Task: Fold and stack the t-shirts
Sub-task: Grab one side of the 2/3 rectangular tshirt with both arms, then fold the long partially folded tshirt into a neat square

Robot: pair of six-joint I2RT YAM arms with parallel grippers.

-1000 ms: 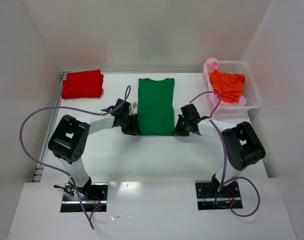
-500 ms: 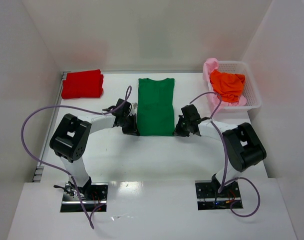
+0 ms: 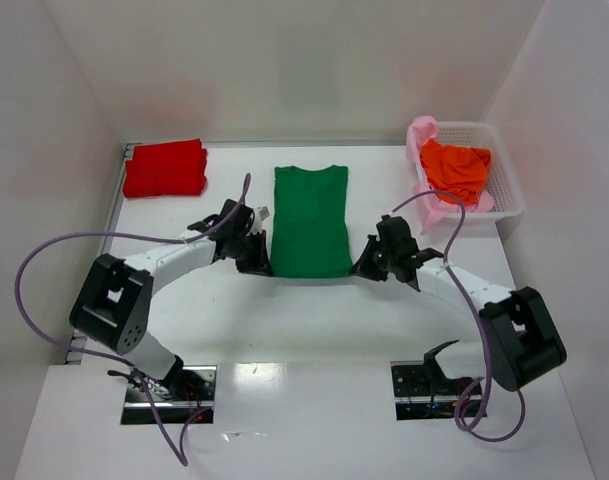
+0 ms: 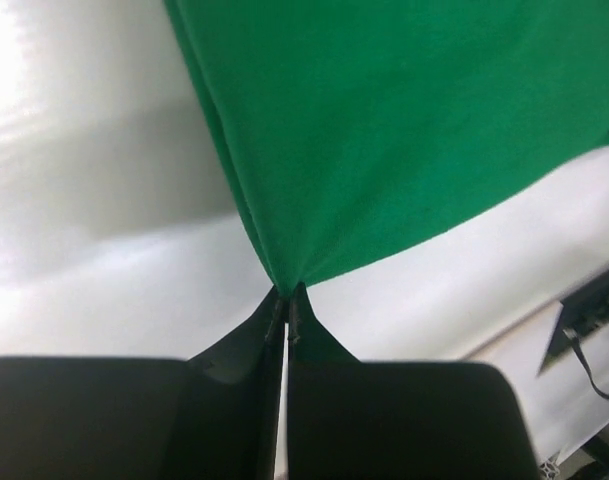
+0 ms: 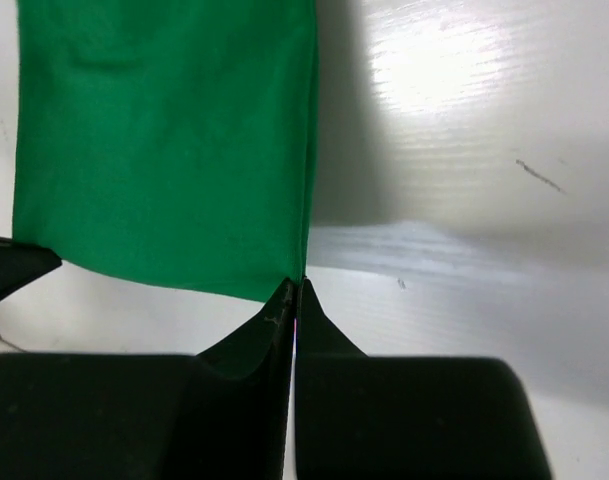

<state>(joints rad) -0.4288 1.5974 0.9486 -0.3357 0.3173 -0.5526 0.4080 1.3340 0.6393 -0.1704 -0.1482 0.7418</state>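
Note:
The dark green t-shirt (image 3: 309, 220) lies as a long narrow strip in the middle of the table, its near hem raised off the surface. My left gripper (image 3: 262, 264) is shut on the hem's near left corner (image 4: 284, 285). My right gripper (image 3: 362, 268) is shut on the near right corner (image 5: 296, 280). In both wrist views the green cloth (image 5: 164, 140) hangs taut from the closed fingertips. A folded red t-shirt (image 3: 165, 169) rests at the far left. The orange t-shirt (image 3: 455, 168) and the pale pink one (image 3: 421, 135) are bundled in the basket.
A white mesh basket (image 3: 506, 186) stands at the far right by the right wall. White walls close in the table on the left, back and right. Purple cables loop from both arms over the table.
Both grippers have closed on the green shirt's near corners and lifted the hem. Both arms have risen, and the shirt has shifted slightly toward the bases.

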